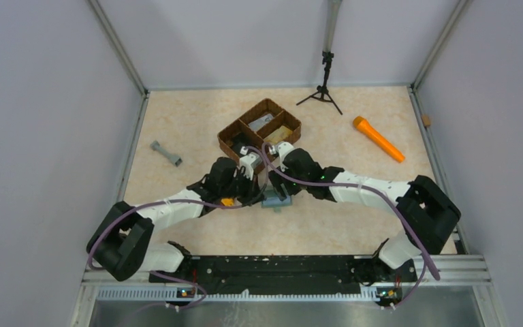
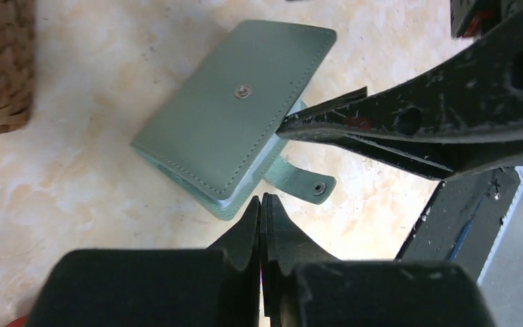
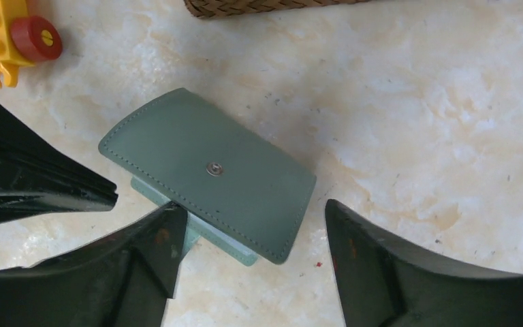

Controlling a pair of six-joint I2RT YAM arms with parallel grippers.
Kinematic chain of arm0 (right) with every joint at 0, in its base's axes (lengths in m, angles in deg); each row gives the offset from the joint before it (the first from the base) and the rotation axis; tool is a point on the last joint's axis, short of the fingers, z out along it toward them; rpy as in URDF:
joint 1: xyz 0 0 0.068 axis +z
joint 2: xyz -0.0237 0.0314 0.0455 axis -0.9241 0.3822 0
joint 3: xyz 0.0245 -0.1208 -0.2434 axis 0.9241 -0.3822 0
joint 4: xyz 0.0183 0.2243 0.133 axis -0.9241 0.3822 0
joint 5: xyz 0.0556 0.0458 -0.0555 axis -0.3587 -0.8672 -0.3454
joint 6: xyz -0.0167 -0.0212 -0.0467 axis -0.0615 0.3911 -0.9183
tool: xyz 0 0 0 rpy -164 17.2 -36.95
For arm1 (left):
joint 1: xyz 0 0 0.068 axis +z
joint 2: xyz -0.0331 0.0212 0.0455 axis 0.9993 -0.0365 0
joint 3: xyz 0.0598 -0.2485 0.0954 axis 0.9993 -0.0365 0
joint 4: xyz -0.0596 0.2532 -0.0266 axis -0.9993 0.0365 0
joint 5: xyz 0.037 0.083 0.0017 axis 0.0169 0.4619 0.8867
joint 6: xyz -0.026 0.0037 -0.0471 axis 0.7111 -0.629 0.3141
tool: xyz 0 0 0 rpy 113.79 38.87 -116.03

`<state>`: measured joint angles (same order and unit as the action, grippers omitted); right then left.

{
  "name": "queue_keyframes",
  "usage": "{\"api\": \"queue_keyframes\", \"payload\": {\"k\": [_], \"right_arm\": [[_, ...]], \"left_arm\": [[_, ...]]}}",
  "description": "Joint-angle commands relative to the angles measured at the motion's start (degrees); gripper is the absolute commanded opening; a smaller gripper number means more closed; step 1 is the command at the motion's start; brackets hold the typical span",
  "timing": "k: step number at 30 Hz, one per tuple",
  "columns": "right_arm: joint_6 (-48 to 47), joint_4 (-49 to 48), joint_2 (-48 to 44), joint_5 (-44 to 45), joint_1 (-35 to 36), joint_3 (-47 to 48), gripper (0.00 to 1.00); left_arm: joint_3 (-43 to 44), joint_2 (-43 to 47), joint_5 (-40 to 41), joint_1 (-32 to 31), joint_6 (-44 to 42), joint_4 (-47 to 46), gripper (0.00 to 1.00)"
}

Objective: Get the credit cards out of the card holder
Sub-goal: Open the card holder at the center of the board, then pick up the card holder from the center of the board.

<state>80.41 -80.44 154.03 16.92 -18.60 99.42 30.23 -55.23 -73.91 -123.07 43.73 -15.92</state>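
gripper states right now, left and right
left gripper: closed, holding nothing
right gripper: open, one finger on each side of the card holder

Matt stitched leather card holder (image 3: 211,180), metal snap (image 3: 213,168).

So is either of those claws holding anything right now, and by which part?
Nothing is held. The left gripper is shut empty beside the card holder; the right gripper stands open over one edge of it, not gripping.
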Motion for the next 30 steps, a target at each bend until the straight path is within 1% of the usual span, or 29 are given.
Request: {"api": "queue_keyframes", "payload": {"k": [1, 4, 7, 8, 10, 12, 13, 14, 15, 16, 17, 18, 19, 21, 23, 24, 27, 30], "right_arm": [[-4.14, -1.05, 2.68, -3.65, -0.41, 4.18, 0.67], [-4.09, -3.08, 3.77, -4.67, -0.41, 4.06, 0.47], [-3.57, -3.76, 3.04, -4.45, -0.39, 3.68, 0.24], [-3.14, -3.73, 2.21, -4.27, -0.41, 3.39, 0.2], [-1.39, -3.38, 0.3, -2.78, -0.36, 2.68, 0.14], [1.05, 0.03, -1.28, -0.1, -0.4, 3.64, 0.12], [2.7, 3.41, -1.85, 1.38, -0.36, 4.61, 0.09], [4.33, 5.72, -2.45, 2.78, -0.37, 5.26, 0.06], [5.68, 7.58, -3.08, 3.75, -0.41, 5.89, 0.05], [7.07, 9.09, -3.84, 4.13, -0.43, 6.21, 0.04], [8.48, 10.24, -4.71, 4.48, -0.44, 6.4, 0.04], [10.11, 10.97, -5.89, 4.5, -0.69, 6.3, 0.03], [11.66, 11.51, -7.65, 4.11, -0.98, 6.11, 0.02], [14.88, 11.85, -10.62, 2.86, -1.73, 5.11, 0.0], [18.63, 10.64, -14.27, 0.78, -2.78, 3.06, 0.0], [20.78, 9.59, -16.43, -0.3, -3.39, 1.77, 0.0], [27.25, 4.36, -22.9, -4.07, -5.03, -2.88, 0.0], [32.94, 0.44, -28.53, -4.84, -6.08, -6.05, 0.0]], "left_arm": [[-1.05, 2.42, 2.9, 1.38, 1.21, -1.72, 0.0], [-1.31, 3.1, 3.27, 2.19, 1.62, -1.77, 0.0], [-2.32, 5.35, 4.07, 2.82, 2.1, -2.27, 0.0], [-2.89, 6.46, 4.58, 3.08, 2.27, -2.59, 0.01], [-4.44, 9.75, 5.4, 3.57, 2.51, -3.73, 0.04], [-6.18, 12.55, 6.41, 3.84, 2.79, -4.98, 0.09], [-7.07, 14.14, 7.26, 3.89, 2.97, -5.52, 0.12], [-7.92, 15.67, 8.01, 3.94, 3.39, -6.26, 0.17], [-8.75, 16.96, 8.47, 4.07, 3.9, -7.03, 0.24], [-9.51, 18.15, 8.22, 4.23, 4.47, -7.96, 0.29], [-10.18, 19.23, 7.73, 4.27, 5.16, -8.93, 0.38], [-10.72, 20.0, 7.43, 4.44, 6.05, -9.73, 0.57], [-11.18, 20.74, 7.35, 4.52, 7.46, -10.11, 0.69], [-11.46, 22.23, 7.0, 4.62, 10.37, -9.85, 0.79], [-11.26, 23.76, 8.25, 4.71, 14.9, -8.22, 0.93], [-11.02, 24.48, 9.03, 4.74, 16.94, -6.82, 0.98], [-10.66, 25.62, 7.89, 4.79, 21.54, -4.78, 0.99], [-13.93, 26.04, 5.34, 4.8, 27.41, -11.09, 0.99]]}}
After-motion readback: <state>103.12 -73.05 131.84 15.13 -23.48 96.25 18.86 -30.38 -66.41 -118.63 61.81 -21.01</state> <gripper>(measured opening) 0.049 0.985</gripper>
